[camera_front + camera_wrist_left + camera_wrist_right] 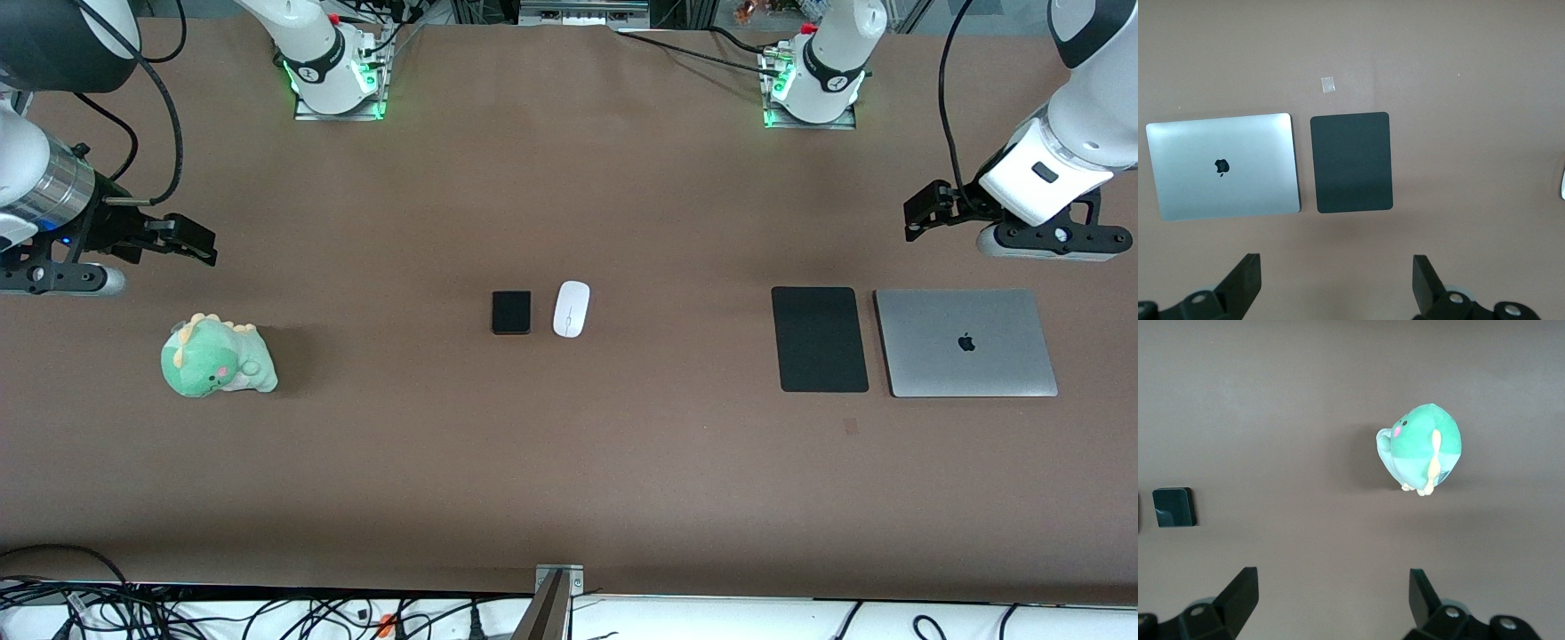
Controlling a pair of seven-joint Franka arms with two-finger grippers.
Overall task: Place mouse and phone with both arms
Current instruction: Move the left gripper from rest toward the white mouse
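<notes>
At the table's (569, 480) centre lie the phone (511, 312) and the mouse (571, 308), just beside each other, untouched. Left gripper (925, 212) hangs over the table near the laptop (965, 342) and black pad (819, 339), fingers spread wide, empty. Right gripper (191, 240) hangs near the plush dinosaur (216, 356), likewise wide, empty
</notes>
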